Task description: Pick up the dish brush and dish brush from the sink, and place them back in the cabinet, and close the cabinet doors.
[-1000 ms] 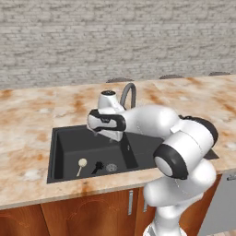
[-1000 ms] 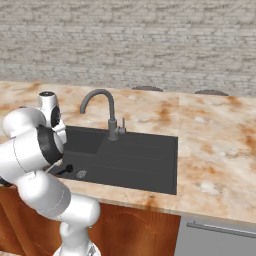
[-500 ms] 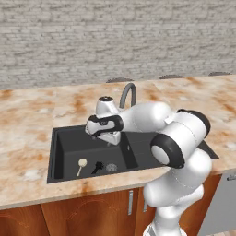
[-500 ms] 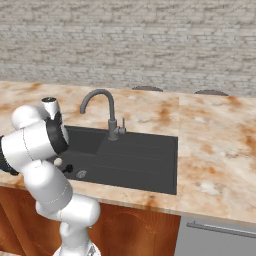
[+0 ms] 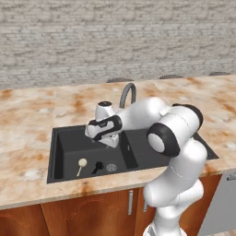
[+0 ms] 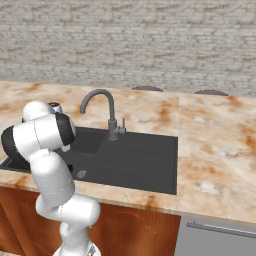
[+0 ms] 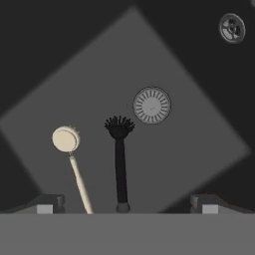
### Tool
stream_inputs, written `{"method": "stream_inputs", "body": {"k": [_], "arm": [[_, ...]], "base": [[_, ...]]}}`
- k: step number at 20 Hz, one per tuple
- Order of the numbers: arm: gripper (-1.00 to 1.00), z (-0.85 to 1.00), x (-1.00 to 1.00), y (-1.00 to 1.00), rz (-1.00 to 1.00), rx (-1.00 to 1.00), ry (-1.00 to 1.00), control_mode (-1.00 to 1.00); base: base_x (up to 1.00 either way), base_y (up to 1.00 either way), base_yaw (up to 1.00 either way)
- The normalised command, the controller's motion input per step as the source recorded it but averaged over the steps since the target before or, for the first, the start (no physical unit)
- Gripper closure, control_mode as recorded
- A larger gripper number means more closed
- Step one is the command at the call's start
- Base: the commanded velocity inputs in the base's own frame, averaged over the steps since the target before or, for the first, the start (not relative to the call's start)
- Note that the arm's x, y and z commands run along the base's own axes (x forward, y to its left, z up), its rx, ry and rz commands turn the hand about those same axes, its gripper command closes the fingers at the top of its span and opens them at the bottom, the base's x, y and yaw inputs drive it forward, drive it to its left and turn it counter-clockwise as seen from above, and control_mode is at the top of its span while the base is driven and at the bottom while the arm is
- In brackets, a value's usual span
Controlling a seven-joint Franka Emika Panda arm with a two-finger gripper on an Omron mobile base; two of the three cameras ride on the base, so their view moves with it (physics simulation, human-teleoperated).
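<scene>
**Open gripper over sink, both brushes on basin floor**

Front edge first: wooden lower cupboards (image 5: 69, 216) under the marbled tabletop (image 5: 27, 120); a grey appliance front (image 6: 215, 235) sits to the right of them.

Sink (image 5: 57, 156) is a dark basin cut into the tabletop, with a flat dark drainboard (image 6: 145, 160) on its right side.

On the basin floor, near the front wall: cream brush (image 5: 81, 165) with round head and thin tan handle, and just right of it the black brush (image 5: 97, 167). They lie side by side, close, not touching. Hand view shows the same pair: cream brush (image 7: 69, 154) left, black brush (image 7: 119, 159) right, heads pointing away from the camera, handles toward it. Both lie flat, neither is held.

Round metal drain (image 5: 111, 167) is just right of the black brush; in the hand view the drain (image 7: 152, 105) lies beyond the black brush's head, and a smaller round fitting (image 7: 232, 28) shows at the upper right.

Gripper (image 5: 113, 143) hangs above the basin, pointing down, above the brushes and clear of them. Fingers (image 7: 50, 203) stand wide apart at the two bottom corners of the hand view, nothing between them.

Behind the arm: grey gooseneck tap (image 6: 102, 107) at the sink's back edge. Farthest back, a grey brick wall (image 5: 115, 41).
</scene>
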Motion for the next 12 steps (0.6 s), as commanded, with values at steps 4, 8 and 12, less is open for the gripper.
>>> {"method": "stream_inputs", "body": {"k": [4,8,12], "arm": [[-1.00,-0.33,0.11,0.06,0.00,0.00,0.01,-1.00],[-1.00,-0.28,0.07,0.09,0.00,0.00,0.02,-1.00],[-1.00,-0.22,0.12,0.08,0.00,0.00,0.00,-1.00]], "base": [[0.00,0.00,0.00],[0.00,0.00,0.00],[0.00,0.00,0.00]]}}
